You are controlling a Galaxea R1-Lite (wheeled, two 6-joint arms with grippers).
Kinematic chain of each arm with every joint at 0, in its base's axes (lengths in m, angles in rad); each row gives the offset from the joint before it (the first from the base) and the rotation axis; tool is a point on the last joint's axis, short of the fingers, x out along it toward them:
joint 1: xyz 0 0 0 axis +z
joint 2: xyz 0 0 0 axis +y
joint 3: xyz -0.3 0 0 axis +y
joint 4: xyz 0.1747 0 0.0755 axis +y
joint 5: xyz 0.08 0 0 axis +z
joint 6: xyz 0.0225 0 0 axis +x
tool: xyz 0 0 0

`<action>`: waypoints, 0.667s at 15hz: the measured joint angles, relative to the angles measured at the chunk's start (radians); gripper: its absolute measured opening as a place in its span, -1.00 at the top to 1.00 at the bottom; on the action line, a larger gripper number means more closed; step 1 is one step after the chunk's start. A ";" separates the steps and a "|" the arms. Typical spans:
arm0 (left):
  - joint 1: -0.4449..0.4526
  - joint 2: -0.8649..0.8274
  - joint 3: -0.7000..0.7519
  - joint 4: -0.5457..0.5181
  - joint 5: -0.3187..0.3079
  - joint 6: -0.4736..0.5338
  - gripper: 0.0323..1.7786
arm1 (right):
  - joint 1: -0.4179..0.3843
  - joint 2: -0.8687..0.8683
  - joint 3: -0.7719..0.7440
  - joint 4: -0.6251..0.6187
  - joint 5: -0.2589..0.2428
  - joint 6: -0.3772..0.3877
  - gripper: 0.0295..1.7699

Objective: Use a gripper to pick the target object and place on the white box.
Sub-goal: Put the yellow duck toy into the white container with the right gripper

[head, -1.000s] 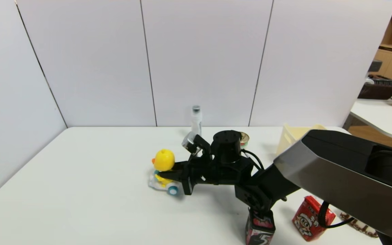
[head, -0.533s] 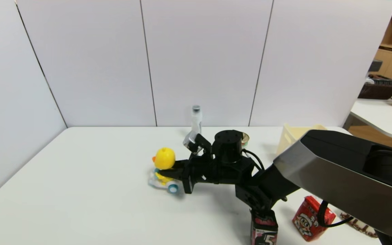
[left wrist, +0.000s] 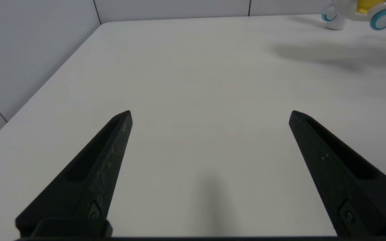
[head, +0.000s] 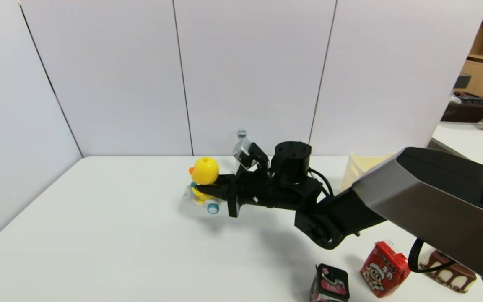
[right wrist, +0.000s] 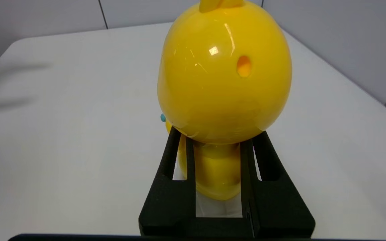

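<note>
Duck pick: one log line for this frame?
right hand: shut on duck toy | duck toy: off table | white box: not reached | left hand: open, idle

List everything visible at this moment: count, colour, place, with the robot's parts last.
duck: 1, yellow on a white cart with blue wheels, held above the table, centre-left
white box: 1, cream, far right of the table, partly behind the right arm
table: 1, white
bottle: 1, clear, grey cap, at the back wall, mostly hidden by the gripper's camera
red carton: 1, near right edge
black-pink carton: 1, near edge, beside the red one
brown item: 1, near right corner, kind unclear
right gripper: black, shut on the duck's neck
left gripper: black, open, low over bare table
</note>
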 joint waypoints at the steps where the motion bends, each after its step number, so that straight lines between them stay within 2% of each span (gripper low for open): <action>1: 0.000 0.000 0.000 0.000 0.000 0.000 -0.90 | -0.005 -0.013 -0.016 0.002 0.000 0.000 0.60; 4: 0.000 0.000 0.000 0.000 0.000 0.000 -0.90 | -0.028 -0.060 -0.084 0.029 -0.011 -0.004 0.60; 6: 0.000 0.000 0.000 0.000 0.000 0.000 -0.90 | -0.054 -0.096 -0.130 0.079 -0.047 -0.012 0.60; 8: 0.000 0.000 0.000 0.000 0.000 0.000 -0.90 | -0.084 -0.133 -0.158 0.148 -0.114 -0.025 0.60; 10: 0.000 0.000 0.000 0.000 0.000 0.000 -0.90 | -0.111 -0.174 -0.177 0.260 -0.234 -0.073 0.60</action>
